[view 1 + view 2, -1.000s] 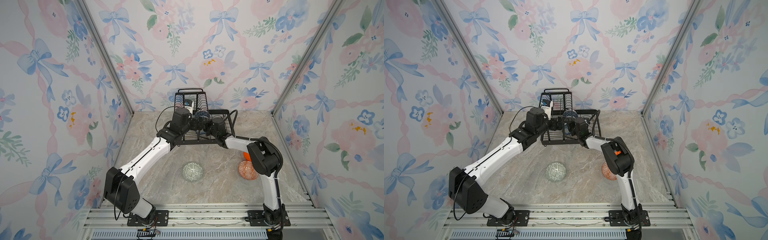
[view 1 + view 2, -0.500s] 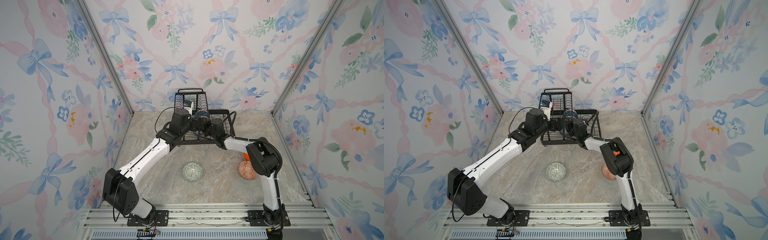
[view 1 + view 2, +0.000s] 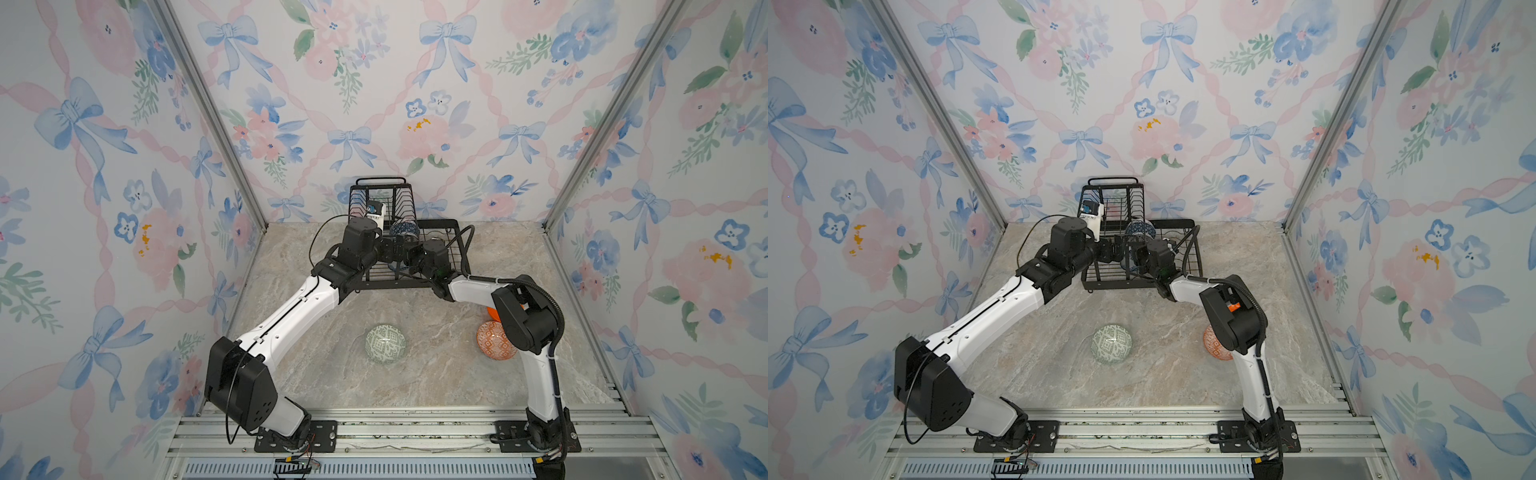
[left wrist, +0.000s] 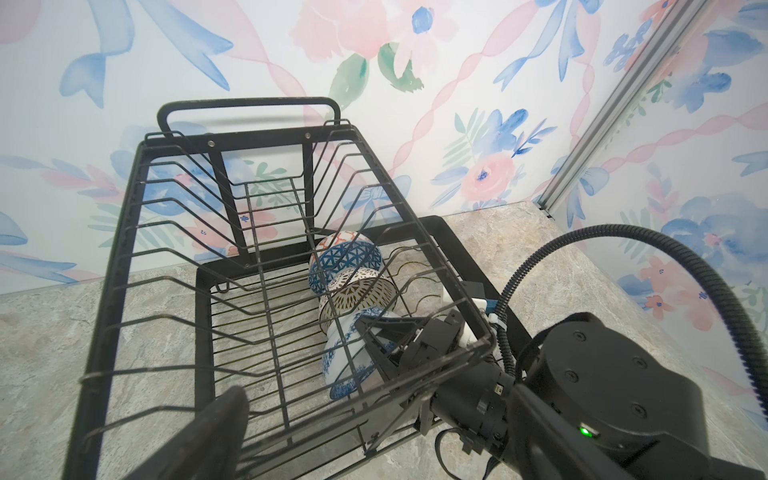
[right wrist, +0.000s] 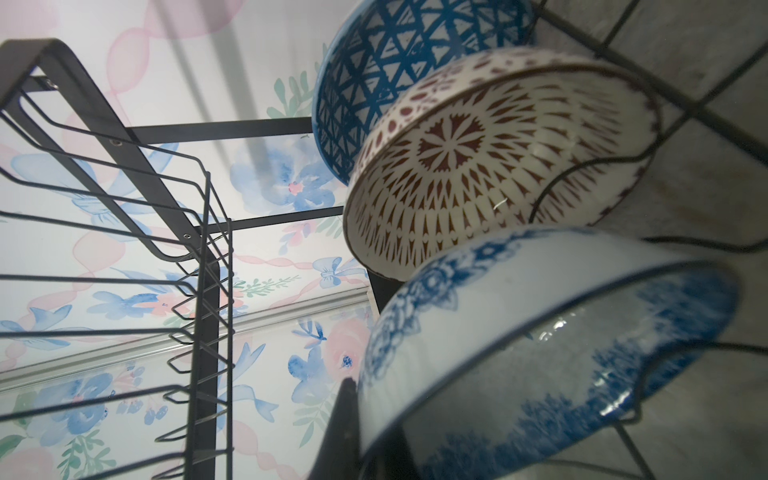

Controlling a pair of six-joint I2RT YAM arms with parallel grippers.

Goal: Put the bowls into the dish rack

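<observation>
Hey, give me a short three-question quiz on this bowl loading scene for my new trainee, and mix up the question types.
1. True or false: the green-white bowl lies on the table, outside the dish rack.
2. Which bowl does the right tool grip? A dark-blue geometric; B blue-white floral; C plain orange.
3. Name the patterned bowl on the table by the right arm's elbow.
Key: 1 true; 2 B; 3 the orange-white patterned bowl.

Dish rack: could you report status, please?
Right end effector shut on floral bowl, in dish rack. Left end effector open. Green bowl, orange-patterned bowl on table.
</observation>
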